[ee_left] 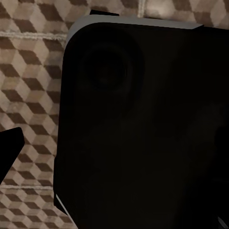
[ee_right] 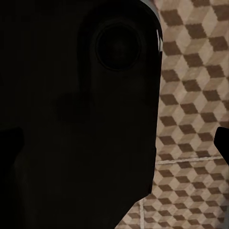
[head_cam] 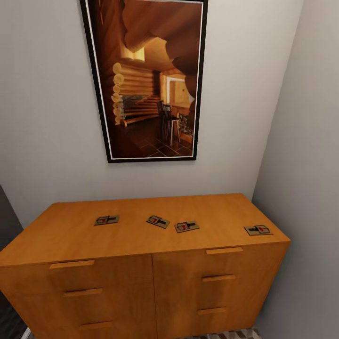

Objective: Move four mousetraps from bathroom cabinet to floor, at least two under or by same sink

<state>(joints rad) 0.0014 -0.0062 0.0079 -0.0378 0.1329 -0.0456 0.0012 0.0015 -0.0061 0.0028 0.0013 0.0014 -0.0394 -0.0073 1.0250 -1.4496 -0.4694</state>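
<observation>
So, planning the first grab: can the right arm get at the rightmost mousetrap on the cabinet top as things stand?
Probably yes: the rightmost mousetrap lies bare near the front edge of the cabinet, nothing over it. The side wall stands close, though, so room may be tight.

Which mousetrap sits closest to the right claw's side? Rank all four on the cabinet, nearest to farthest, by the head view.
Ranked from the robot's right side:
1. Rightmost mousetrap, by the right front corner of the cabinet.
2. Center-right mousetrap, mid-top.
3. Center-left mousetrap, close beside it.
4. Leftmost mousetrap, on the left half.
</observation>
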